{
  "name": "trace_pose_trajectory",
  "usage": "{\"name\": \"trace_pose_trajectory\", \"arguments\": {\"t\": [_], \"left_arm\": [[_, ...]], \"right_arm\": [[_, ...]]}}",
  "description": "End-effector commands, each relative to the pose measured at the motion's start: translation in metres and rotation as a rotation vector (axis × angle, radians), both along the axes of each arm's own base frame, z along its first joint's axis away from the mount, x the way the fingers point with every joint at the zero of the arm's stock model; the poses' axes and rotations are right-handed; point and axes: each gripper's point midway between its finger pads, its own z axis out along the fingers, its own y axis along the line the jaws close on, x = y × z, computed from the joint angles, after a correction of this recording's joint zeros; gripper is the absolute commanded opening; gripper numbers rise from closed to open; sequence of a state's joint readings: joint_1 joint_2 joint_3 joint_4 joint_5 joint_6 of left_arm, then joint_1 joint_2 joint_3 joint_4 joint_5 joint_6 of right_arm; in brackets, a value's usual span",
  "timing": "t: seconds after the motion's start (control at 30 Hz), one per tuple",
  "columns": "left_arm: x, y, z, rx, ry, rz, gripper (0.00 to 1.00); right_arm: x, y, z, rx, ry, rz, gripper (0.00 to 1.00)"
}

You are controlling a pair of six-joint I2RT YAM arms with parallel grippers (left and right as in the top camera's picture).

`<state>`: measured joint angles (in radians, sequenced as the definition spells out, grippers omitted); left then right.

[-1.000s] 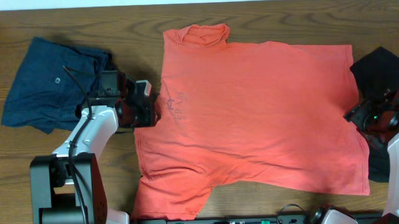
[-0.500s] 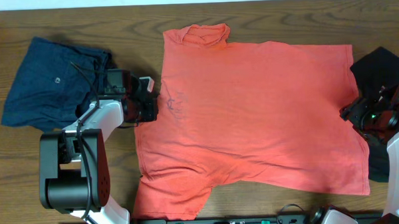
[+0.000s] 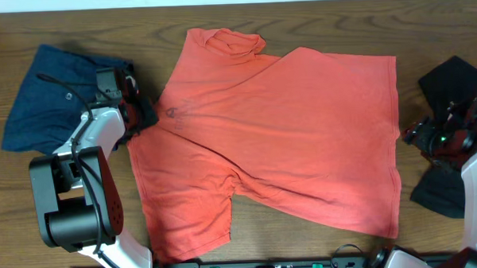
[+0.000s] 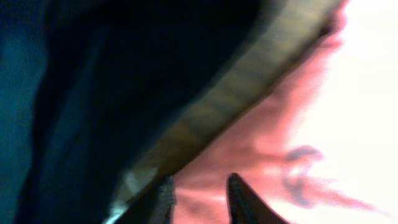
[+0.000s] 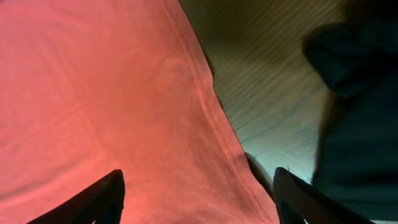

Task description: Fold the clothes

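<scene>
The red shirt (image 3: 286, 140) lay spread askew on the counter (image 3: 314, 20). The left tool (image 4: 199, 186) stood partly open at its edge beside the navy garment (image 3: 46, 101). The right tool (image 5: 199, 180) stood apart over the opposite hem.

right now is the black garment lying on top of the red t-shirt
No, the black garment lies on the table to the right of the coral-red T-shirt, with a strip of bare wood between them.

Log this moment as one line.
T-shirt: spread, unfolded | left gripper: partly open at T-shirt's left edge | right gripper: open over its right edge | navy garment: left | black garment: right
</scene>
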<state>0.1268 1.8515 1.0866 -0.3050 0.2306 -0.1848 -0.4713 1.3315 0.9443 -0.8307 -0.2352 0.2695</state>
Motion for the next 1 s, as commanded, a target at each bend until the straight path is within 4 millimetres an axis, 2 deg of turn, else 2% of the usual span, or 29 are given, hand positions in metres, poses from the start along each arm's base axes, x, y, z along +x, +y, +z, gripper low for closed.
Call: {"name": "trace_pose_trajectory", "arguments": {"t": [0.0, 0.1, 0.2, 0.33, 0.43, 0.53, 0.6, 0.67, 0.77, 0.87, 0.97], "left_arm": [[0.01, -0.03, 0.036, -0.146, -0.091, -0.083, 0.46], [0.008, -0.036, 0.058, -0.173, -0.125, -0.102, 0.52], [-0.003, -0.038, 0.075, -0.163, -0.134, -0.119, 0.53], [-0.026, -0.04, 0.086, -0.14, -0.095, -0.169, 0.54], [-0.046, -0.046, 0.08, -0.147, -0.015, -0.195, 0.53], [-0.065, -0.06, 0.065, -0.145, 0.061, -0.27, 0.52], [-0.074, -0.072, 0.056, -0.146, 0.095, -0.316, 0.48], [-0.082, -0.084, 0.047, -0.14, 0.123, -0.356, 0.47], [-0.088, -0.098, 0.041, -0.129, 0.148, -0.4, 0.47], [-0.09, -0.108, 0.04, -0.114, 0.146, -0.44, 0.47], [-0.091, -0.113, 0.04, -0.112, 0.147, -0.456, 0.47]], "right_arm": [[0.002, 0.002, -0.014, -0.004, 0.051, 0.043, 0.76], [-0.007, -0.003, -0.039, 0.002, 0.16, 0.013, 0.75], [-0.013, -0.001, -0.061, 0.039, 0.242, 0.006, 0.74], [-0.009, 0.006, -0.08, 0.106, 0.269, 0.02, 0.73], [0.006, 0.014, -0.08, 0.154, 0.202, 0.07, 0.72], [0.02, 0.023, -0.074, 0.193, 0.119, 0.137, 0.66], [0.029, 0.027, -0.071, 0.208, 0.067, 0.171, 0.6], [0.036, 0.027, -0.069, 0.197, 0.036, 0.181, 0.47], [0.048, 0.025, -0.07, 0.161, 0.003, 0.188, 0.44], [0.061, 0.02, -0.078, 0.128, -0.008, 0.153, 0.29], [0.072, 0.025, -0.093, 0.135, -0.006, 0.137, 0.18]]}}
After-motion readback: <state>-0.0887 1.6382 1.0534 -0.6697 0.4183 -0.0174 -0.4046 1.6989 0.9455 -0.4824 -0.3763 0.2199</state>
